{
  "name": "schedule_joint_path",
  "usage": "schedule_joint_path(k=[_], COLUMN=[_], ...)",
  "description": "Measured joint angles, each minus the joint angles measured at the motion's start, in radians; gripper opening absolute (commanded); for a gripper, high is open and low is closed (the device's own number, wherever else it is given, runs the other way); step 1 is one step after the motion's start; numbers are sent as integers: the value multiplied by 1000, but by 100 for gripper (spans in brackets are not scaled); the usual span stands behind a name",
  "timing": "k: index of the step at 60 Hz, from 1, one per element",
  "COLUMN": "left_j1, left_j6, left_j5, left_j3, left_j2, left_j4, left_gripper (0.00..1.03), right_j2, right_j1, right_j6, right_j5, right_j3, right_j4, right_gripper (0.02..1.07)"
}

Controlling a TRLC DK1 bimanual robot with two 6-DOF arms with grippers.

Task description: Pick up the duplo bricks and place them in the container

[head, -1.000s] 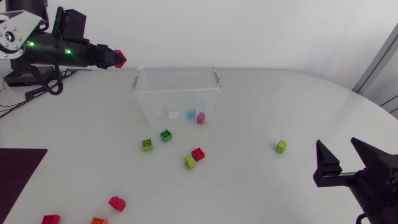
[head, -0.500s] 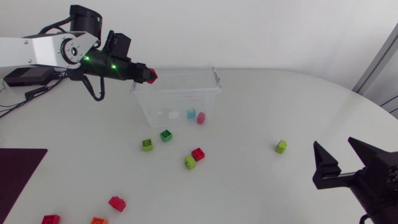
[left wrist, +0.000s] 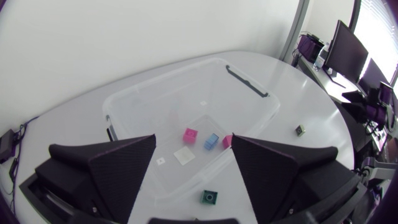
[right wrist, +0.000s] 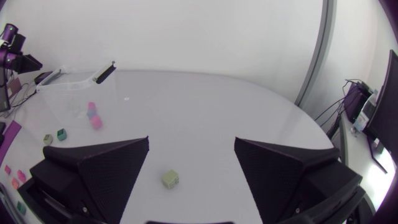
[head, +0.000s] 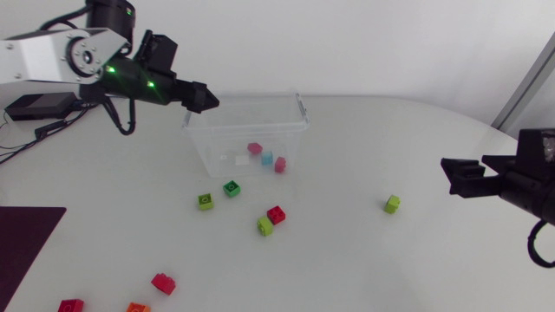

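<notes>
- Nearby, the right pincer (right wrist: pixel 191 142) is released; the lime brick (right wrist: pixel 169 179) lies on the surface (head: pixel 347 260) ahead, below its gap. This arm is nearer.
- Farther, the left pincer (left wrist: pixel 193 138), released and empty, hangs above the container (head: pixel 243 127).

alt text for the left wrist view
The open left hand hangs over a clear container holding a pink brick, a blue brick and a third brick half hidden; a green brick lies just outside.
</notes>
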Motion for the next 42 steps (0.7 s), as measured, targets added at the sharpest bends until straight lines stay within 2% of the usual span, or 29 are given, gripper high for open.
schedule_joint_path(k=[9, 25, 34, 42], left_j1=[22, 165, 247, 322], left_j6=[52, 161, 236, 318], left_j5=[-8, -11, -10, 14], left_j3=[-89, -279, -381, -478], left_j2=[-202, -428, -468, -528], left_j4=[-79, -214, -280, -308], left_gripper=[90, 90, 90, 90], right_j2=[182, 409, 575, 697], right_j1=[-15, -4, 8, 9], right_j6=[-93, -410, -576, -676], right_j5=[-35, -33, -129, -165], right_j3=[78, 228, 269, 294], right_j4=[-5, -155, -253, -295], right_gripper=[101, 101, 101, 102])
